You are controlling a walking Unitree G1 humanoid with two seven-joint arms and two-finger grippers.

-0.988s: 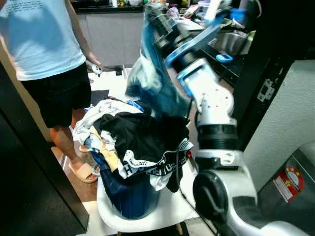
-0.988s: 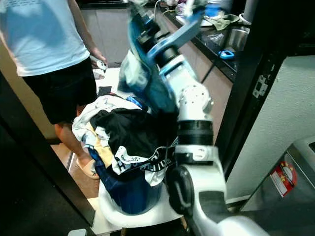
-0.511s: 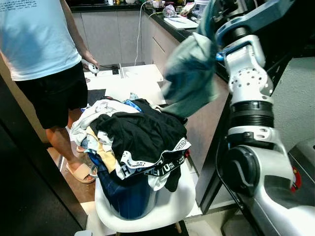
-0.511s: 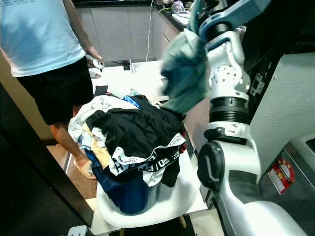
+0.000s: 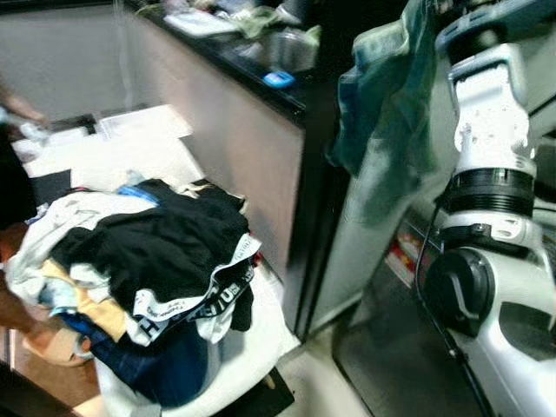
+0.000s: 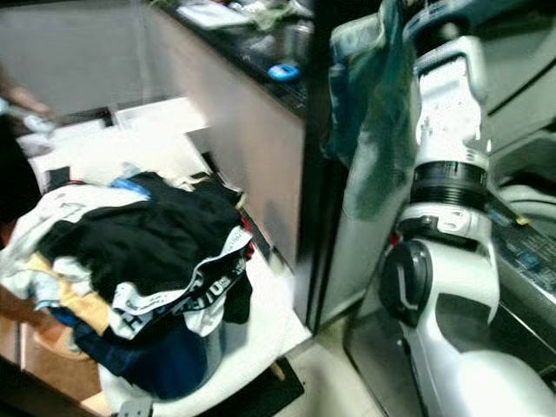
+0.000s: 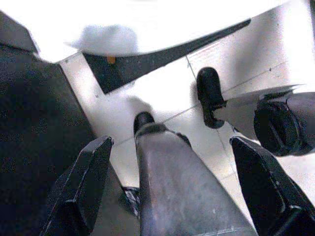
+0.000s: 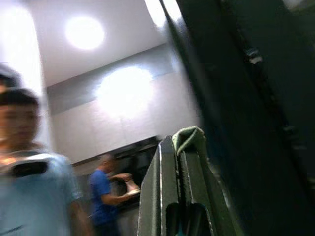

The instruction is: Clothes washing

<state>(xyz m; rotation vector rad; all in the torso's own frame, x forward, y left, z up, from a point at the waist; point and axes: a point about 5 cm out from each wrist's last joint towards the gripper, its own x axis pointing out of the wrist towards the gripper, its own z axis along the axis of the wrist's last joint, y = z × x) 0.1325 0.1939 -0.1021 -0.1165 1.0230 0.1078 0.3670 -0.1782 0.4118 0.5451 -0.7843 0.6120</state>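
- Left eye view: at the upper right of the frame, the right arm is raised high with a teal garment (image 5: 387, 95) draped down from it, hanging in front of a dark doorway edge. At the lower left sits the laundry basket (image 5: 161, 369) on a white chair (image 5: 252, 343), heaped with clothes; a black piece with a lettered waistband lies on top. A dark counter (image 5: 261, 74) runs along the upper middle. The picture is blurred.
- Right eye view: the same scene; the teal garment sits at upper centre-right, well apart from the basket pile at lower left.
- Left wrist view: the left gripper (image 7: 170, 184) points down at pale floor tiles, fingers spread wide and empty, idle.
- Right wrist view: the right gripper (image 8: 179, 184) has its fingers pressed together, pinching a fold of the greenish cloth at mid-frame; people stand blurred at the left.
- Judgement: one garment is being carried from basket towards the washer. Next move calls for turning right and lowering the cloth into the drum without snagging.
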